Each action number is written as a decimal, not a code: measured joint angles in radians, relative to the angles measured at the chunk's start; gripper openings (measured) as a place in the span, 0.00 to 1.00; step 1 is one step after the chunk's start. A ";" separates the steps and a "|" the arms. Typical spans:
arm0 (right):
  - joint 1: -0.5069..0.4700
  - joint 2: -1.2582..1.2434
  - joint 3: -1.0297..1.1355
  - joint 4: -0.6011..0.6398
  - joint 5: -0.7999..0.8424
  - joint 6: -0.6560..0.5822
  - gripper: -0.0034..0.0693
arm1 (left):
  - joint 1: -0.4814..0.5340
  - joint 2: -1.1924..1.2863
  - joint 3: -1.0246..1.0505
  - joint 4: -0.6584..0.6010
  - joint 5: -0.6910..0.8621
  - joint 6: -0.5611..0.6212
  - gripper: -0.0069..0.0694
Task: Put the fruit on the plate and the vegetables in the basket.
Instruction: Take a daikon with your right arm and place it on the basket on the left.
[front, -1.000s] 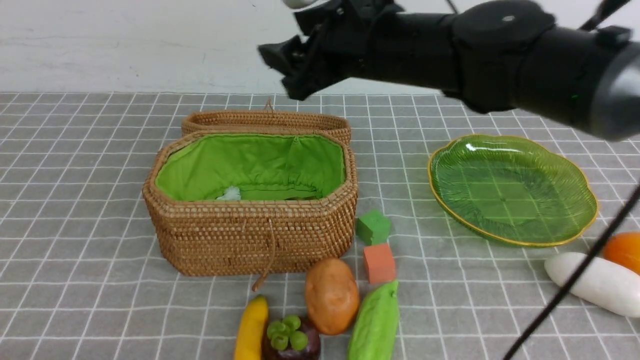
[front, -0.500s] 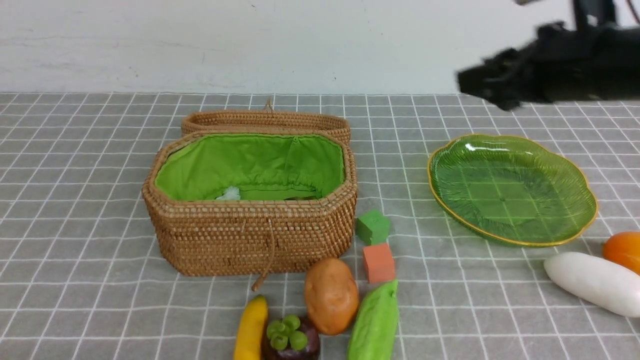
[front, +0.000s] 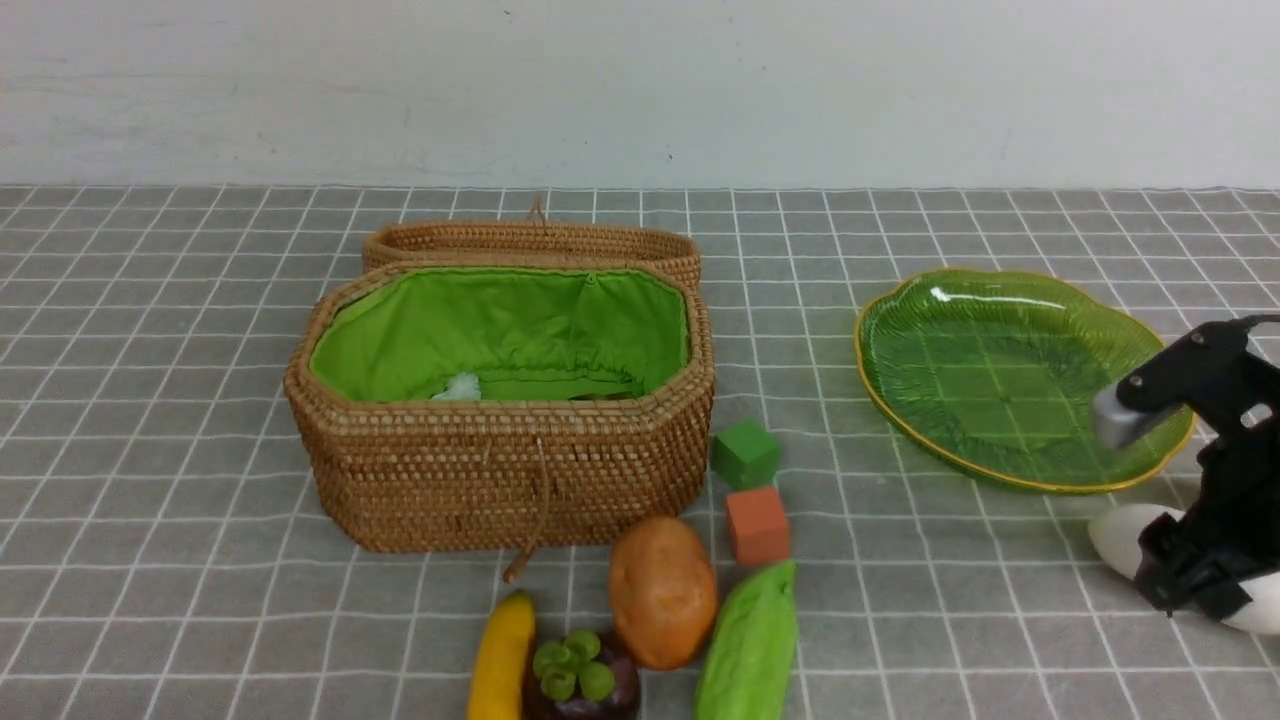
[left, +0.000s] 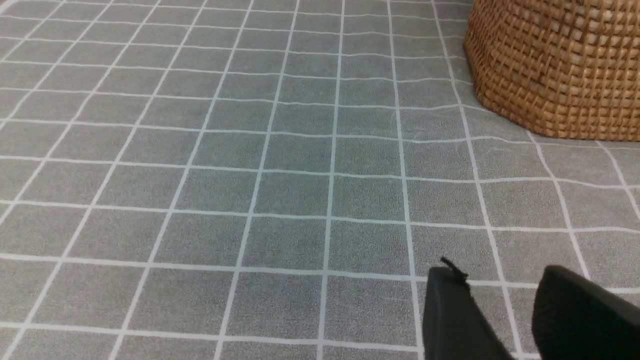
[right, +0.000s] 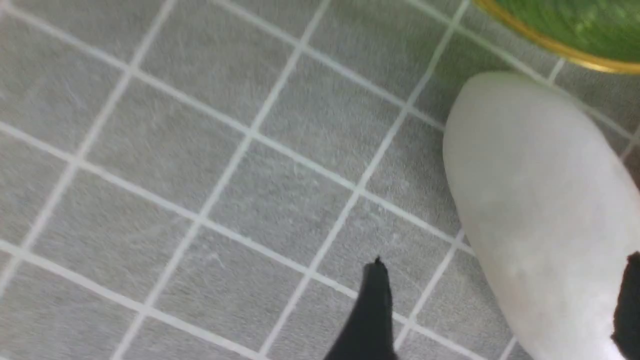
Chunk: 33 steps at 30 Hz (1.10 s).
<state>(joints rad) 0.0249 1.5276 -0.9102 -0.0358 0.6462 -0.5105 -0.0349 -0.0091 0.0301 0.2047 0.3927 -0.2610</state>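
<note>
Right wrist view: the right gripper (right: 502, 260) is spread wide and grasps nothing. One black finger stands over bare cloth, clear of the white radish (right: 540, 210), and the other shows only as a dark sliver at the picture's edge on the radish's far flank; whether that one touches it I cannot tell. The radish lies flat on the grey checked cloth (right: 175, 150) between the two fingers, its rounded end just beside the gold rim of the green glass plate (right: 590, 25). In the front view this gripper sits low at the far right, in front of the plate's near right rim, with the radish's two white ends showing either side of it; the plate holds nothing. The left gripper (left: 500, 272) appears only in the left wrist view, its two dark fingers a little apart with bare cloth between them and nothing held, near the woven side of the basket (left: 550, 65) but not touching it. The basket stands open left of centre, its green lining showing a small pale tuft low inside, too little to name, and its lid (front: 530, 240) rests right behind it. Just to the basket's right sit a green cube (front: 745, 453) and, nearer the camera, an orange cube (front: 758, 525). In front of the basket lie the potato (front: 662, 590), with the gourd (front: 750, 645) close on its right, and the banana (front: 503, 655) with the mangosteen (front: 580, 680) just beside it.
</note>
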 joint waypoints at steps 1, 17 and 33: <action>0.002 0.000 0.013 -0.022 -0.020 0.003 0.92 | 0.000 0.000 0.000 0.000 0.000 0.000 0.40; 0.004 0.067 0.028 -0.231 -0.218 0.005 0.79 | 0.000 0.000 0.000 0.000 0.000 0.000 0.40; 0.004 0.149 0.011 -0.208 -0.173 0.005 0.76 | 0.000 0.000 0.000 0.000 0.000 0.000 0.40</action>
<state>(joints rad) 0.0291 1.6769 -0.8995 -0.2437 0.4732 -0.5051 -0.0349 -0.0091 0.0301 0.2047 0.3927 -0.2610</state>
